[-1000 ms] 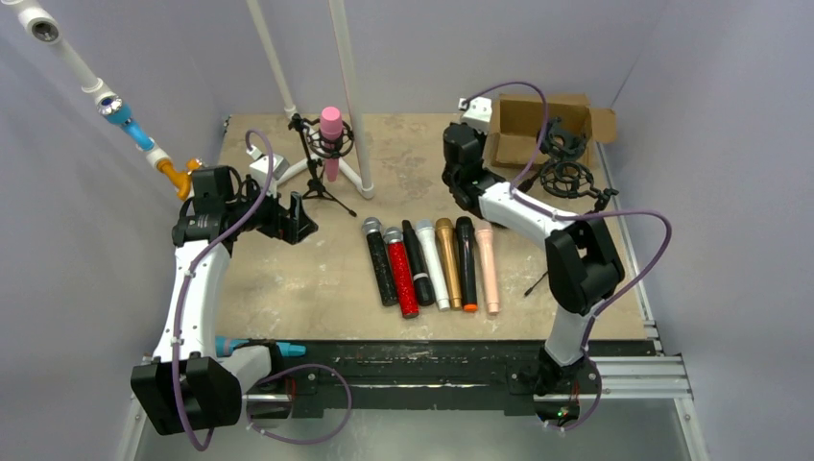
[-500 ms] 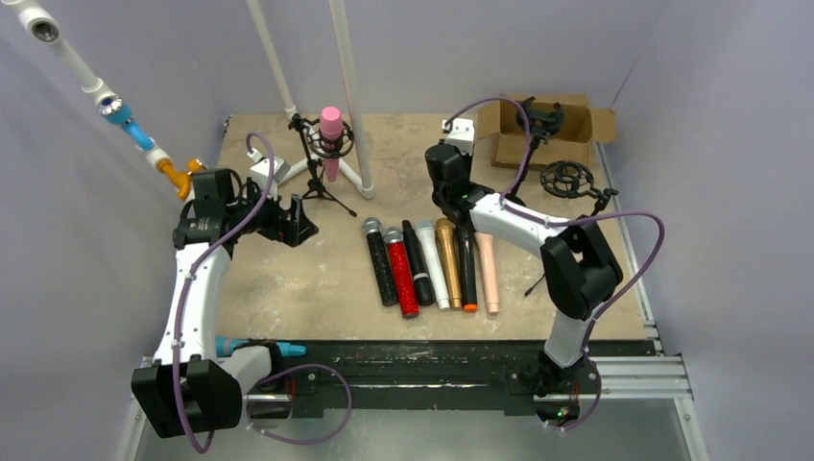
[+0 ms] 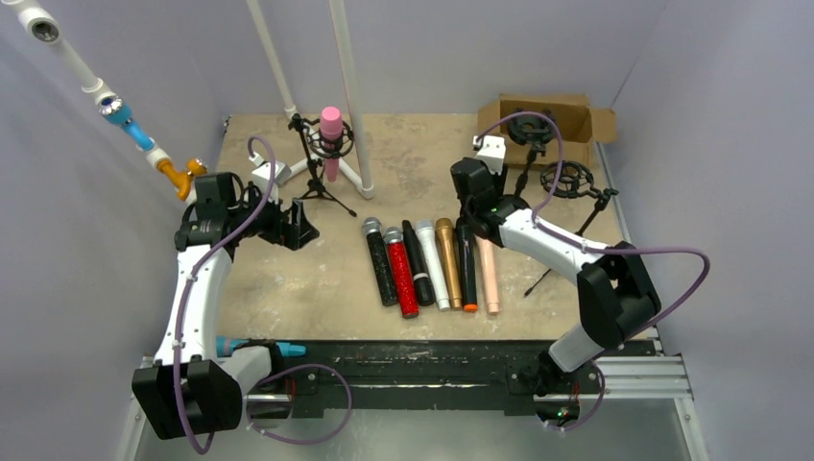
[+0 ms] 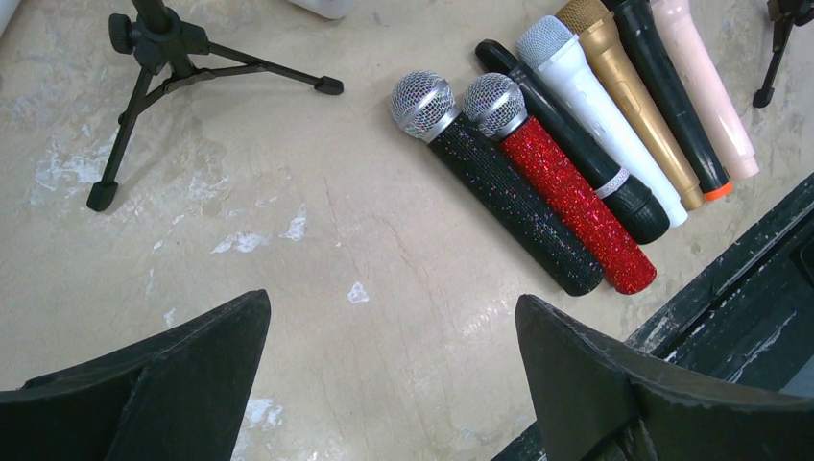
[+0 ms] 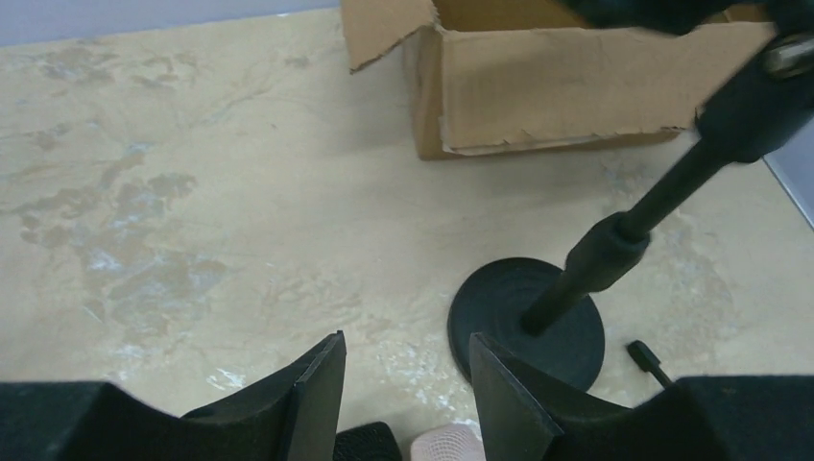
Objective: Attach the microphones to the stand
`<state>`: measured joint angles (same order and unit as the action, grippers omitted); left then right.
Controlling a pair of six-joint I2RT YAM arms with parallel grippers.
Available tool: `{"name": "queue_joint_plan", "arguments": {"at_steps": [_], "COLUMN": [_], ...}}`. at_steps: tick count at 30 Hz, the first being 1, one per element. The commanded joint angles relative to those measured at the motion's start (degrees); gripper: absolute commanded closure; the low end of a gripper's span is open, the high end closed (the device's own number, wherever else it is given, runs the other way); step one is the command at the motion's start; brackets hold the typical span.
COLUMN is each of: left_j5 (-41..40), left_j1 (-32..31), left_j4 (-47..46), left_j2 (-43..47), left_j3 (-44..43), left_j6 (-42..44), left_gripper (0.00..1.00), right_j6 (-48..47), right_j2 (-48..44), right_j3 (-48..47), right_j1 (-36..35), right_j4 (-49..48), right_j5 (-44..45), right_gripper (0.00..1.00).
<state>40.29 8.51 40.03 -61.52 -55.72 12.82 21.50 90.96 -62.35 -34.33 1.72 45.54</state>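
- Microphones lie in the top view as a row of seven at the middle of the table, side by side, heads away from the arms. None has shifted in the last second.
- An eighth, the pink microphone, stands upright in the tripod stand at the back left, as before.
- The right gripper now hangs over the heads at the right end of the row. A second ago it was clenched and farther back, near the cardboard box; now its jaws are parted and hold nothing.
- The top of the round-base stand has swung left from the box's right side and is now in front of the box. The second stand at the right has not moved.
- The left gripper has barely stirred at the left, jaws spread wide and empty.
- From the left wrist, the left gripper shows both fingers far apart over bare table. Beyond them lie the black glitter microphone, the red glitter microphone and the rest of the row, with the tripod stand at the upper left.
- From the right wrist, the right gripper has an empty gap between its fingers. The round-base stand sits just beyond the right finger, and the cardboard box behind it. A peach microphone head peeks in at the bottom edge.
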Motion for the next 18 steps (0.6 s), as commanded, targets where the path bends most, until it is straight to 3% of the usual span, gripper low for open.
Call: {"name": "queue_joint_plan", "arguments": {"at_steps": [1,14,18], "left_j5": [1.3,1.7,2.0], "left_j1": [0.3,0.3,0.3], "left_j4": [-1.1,-1.6,-1.6], "left_j2": [1.2,1.0,0.5], "left_j3": [0.1,0.8,0.6], "left_j6": [0.1,0.4,0.0], "left_gripper": [0.00,0.00,0.00], "right_j6": [-0.7,-4.5,-6.6], "right_j2": [-3.2,-4.2,-4.1], "right_j3": [2.2,4.8,5.8], "right_j1": [1.1,6.8,8.4], "right_j4": [-0.5,-1.5,-5.7], "right_j5": [2.7,6.7,7.8], "right_gripper": [0.46,0.46,0.45]}}
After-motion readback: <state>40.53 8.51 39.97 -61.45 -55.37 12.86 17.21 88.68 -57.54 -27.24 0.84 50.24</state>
